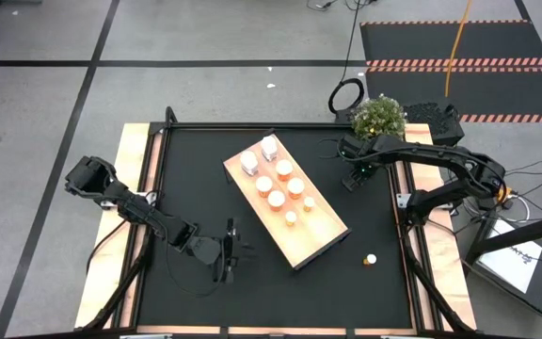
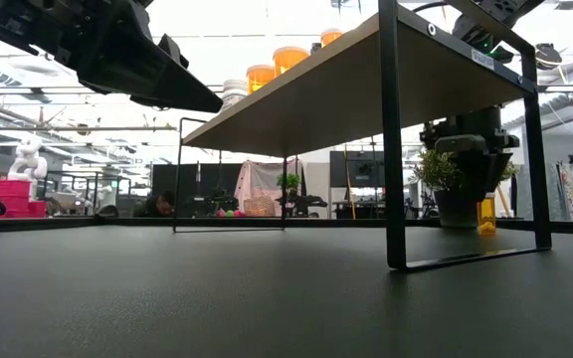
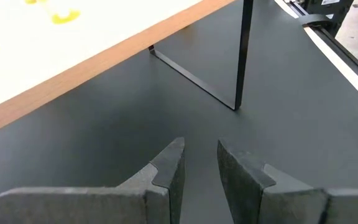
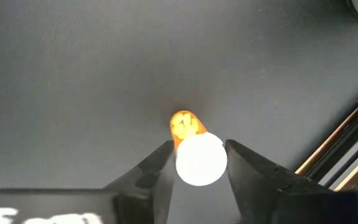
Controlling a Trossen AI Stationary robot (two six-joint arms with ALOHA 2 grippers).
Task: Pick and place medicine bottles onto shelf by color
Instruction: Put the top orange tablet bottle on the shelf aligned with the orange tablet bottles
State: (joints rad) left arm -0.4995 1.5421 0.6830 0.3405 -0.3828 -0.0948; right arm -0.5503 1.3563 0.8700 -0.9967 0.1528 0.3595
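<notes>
The light-wood shelf [image 1: 320, 235] stands slantwise mid-table on thin black legs [image 2: 394, 149]. On it stand two white medicine bottles [image 1: 260, 155] and several orange ones with white caps [image 1: 283, 185]. At the table's far right, my right gripper [image 1: 354, 177] points down over an orange bottle [image 2: 486, 216] and is shut on it. One small bottle [image 1: 371, 259] lies alone on the black table near the right front. My left gripper [image 1: 229, 256] hovers off the shelf's near left side, open by a narrow gap [image 3: 201, 152], with nothing between its fingers. My right gripper pinches the orange bottle's round white cap [image 4: 199, 160] between its two fingers [image 4: 163, 158], one on each side. The fingers come from above and point down. The bottle is upright with its orange body [image 4: 184, 124] below the cap, and its base looks to be on the table.
A potted plant [image 1: 379, 118] stands at the far right corner, close behind my right gripper. The table's frame rail [image 4: 344, 155] runs beside the held bottle. Bare black tabletop lies under and in front of the shelf [image 2: 267, 288].
</notes>
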